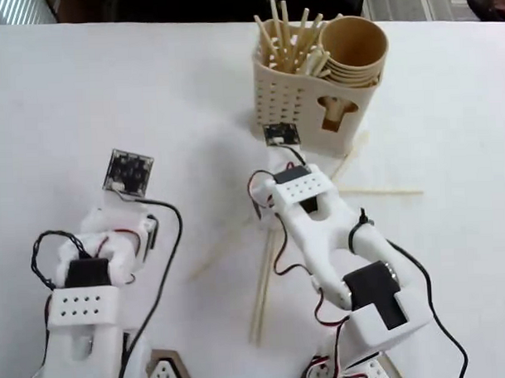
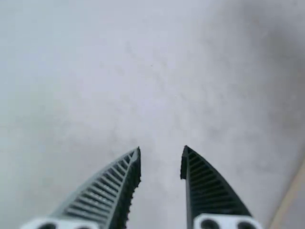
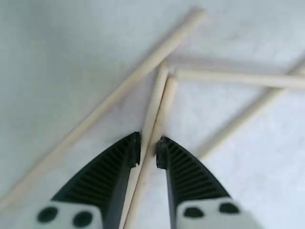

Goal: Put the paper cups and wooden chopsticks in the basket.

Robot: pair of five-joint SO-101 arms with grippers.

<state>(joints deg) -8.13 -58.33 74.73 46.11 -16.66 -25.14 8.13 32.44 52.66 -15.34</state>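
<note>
A pale perforated basket stands at the back of the white table and holds several wooden chopsticks and stacked paper cups. More chopsticks lie loose on the table, among them a pair and a single one. In the right wrist view my right gripper is shut on two chopsticks lying side by side, low over the table. Other chopsticks cross just beyond them. My left gripper is open over bare table, with one chopstick off to its side.
The right arm stretches from the front edge towards the basket and covers part of the loose chopsticks. The left arm stands at the front left, over white tabletop. A dark room edge runs behind the table.
</note>
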